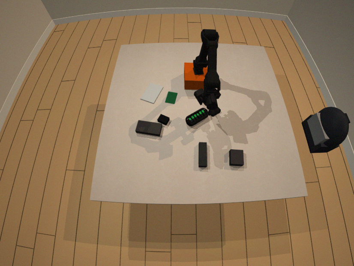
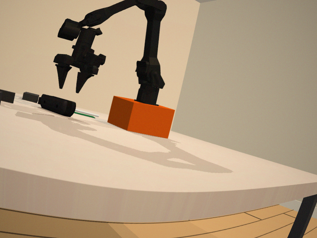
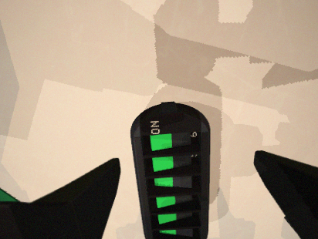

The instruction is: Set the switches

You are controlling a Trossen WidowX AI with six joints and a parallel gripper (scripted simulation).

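Observation:
The dark grey controller unit (image 1: pixel 197 116) (image 2: pixel 57 104) (image 3: pixel 170 116) sits base down on the bench, rockers up. Its label is hidden underneath. In the wrist view its rounded end with the "ON" print and the 6 points up the frame. Green ends show on the left of all the rockers, dark ends on the right; which ends are pressed down is hard to tell. My gripper (image 1: pixel 214 110) (image 2: pixel 69 90) (image 3: pixel 187 161) is open and empty. It hangs above the unit, fingertips clear of it, one finger to each side in the wrist view.
A small black block (image 1: pixel 163 119) and a larger dark block (image 1: pixel 148 128) lie left of the unit. A narrow block (image 1: pixel 202 154) and a square block (image 1: pixel 236 157) lie nearer the front. A green plate (image 1: pixel 171 97) and a pale panel (image 1: pixel 151 92) lie behind left. The orange base (image 1: pixel 194 84) (image 2: pixel 149 120) carries the arm.

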